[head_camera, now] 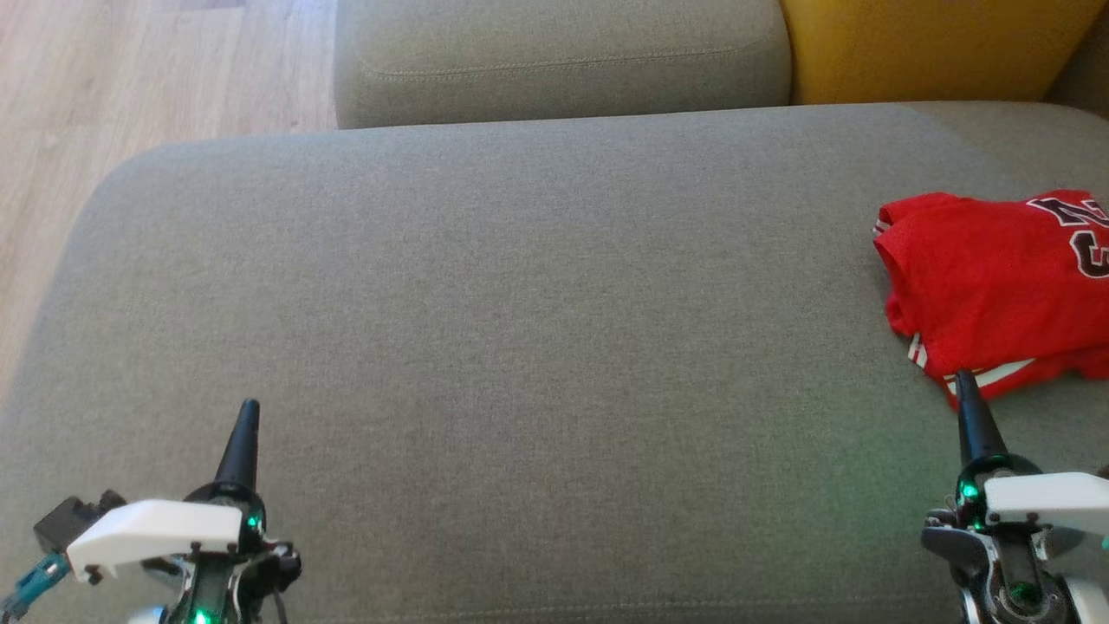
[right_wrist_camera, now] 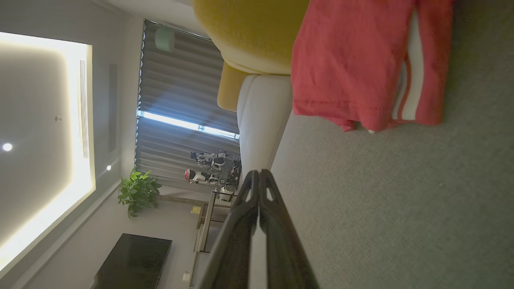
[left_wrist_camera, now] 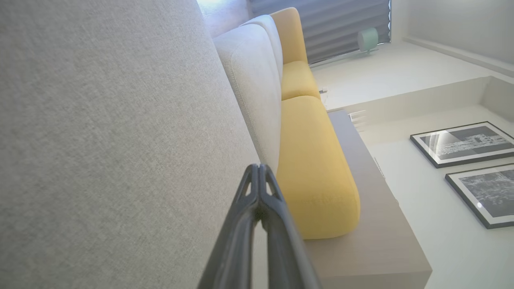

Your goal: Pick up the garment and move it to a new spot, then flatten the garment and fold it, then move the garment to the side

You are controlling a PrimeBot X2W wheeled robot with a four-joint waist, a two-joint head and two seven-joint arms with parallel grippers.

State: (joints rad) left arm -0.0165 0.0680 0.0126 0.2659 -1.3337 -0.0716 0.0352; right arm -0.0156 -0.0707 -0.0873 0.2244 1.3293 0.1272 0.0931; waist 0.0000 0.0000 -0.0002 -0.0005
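The garment (head_camera: pixel 996 286) lies on the sofa seat's (head_camera: pixel 520 347) right end, just beyond the right gripper (head_camera: pixel 962 380).

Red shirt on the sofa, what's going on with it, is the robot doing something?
Nothing is holding it. The red shirt lies folded over on itself at the right of the grey sofa seat. The left gripper and right gripper are both shut and empty, low over the seat; the right one points toward the shirt's near edge, apart from it.

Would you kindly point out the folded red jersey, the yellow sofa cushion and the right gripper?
Folded red jersey (head_camera: pixel 988 286), head view, its upper layer.
Yellow sofa cushion (head_camera: pixel 927 48), head view, its front face.
Right gripper (head_camera: pixel 965 388), head view, its shut fingertips.
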